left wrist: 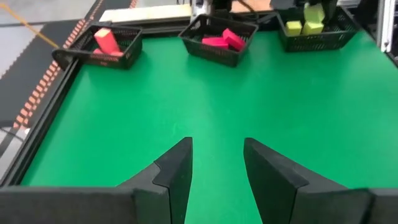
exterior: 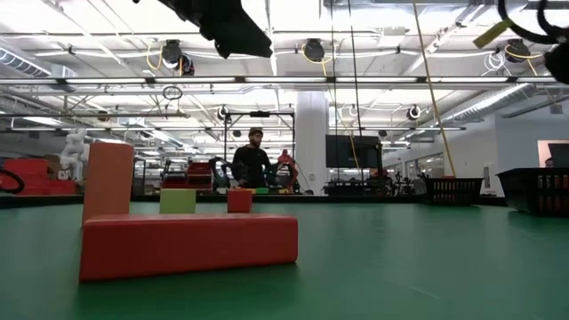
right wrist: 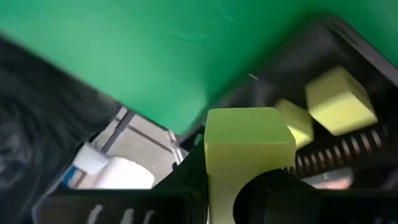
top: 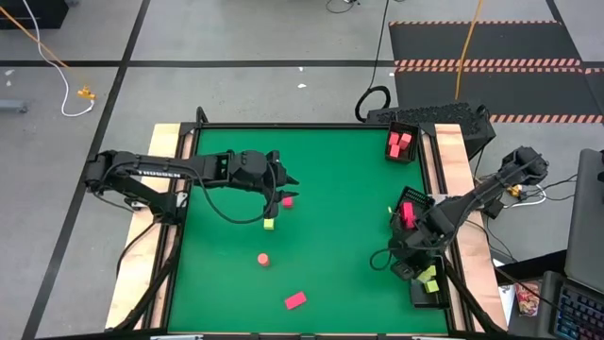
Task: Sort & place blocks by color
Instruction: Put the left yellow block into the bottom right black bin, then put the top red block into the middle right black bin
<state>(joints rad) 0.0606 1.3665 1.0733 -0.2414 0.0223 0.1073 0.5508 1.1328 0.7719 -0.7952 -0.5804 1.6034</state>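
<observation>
Right tool point(top: 422, 271) grips yellow-green block point(right wrist: 247, 152) over tray point(top: 442, 300); pink brick point(top: 295, 300) loose.

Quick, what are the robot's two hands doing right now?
Left gripper: open, holding nothing, above the green table.
Right gripper: shut on a yellow-green block, over the tray of yellow-green blocks.

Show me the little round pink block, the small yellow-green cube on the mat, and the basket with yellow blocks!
Round pink block point(top: 263, 258), high view, its top.
Small yellow-green cube point(top: 269, 224), high view, top face.
Black basket holding yellow blocks point(left wrist: 298, 42), left wrist view, its front wall.
</observation>
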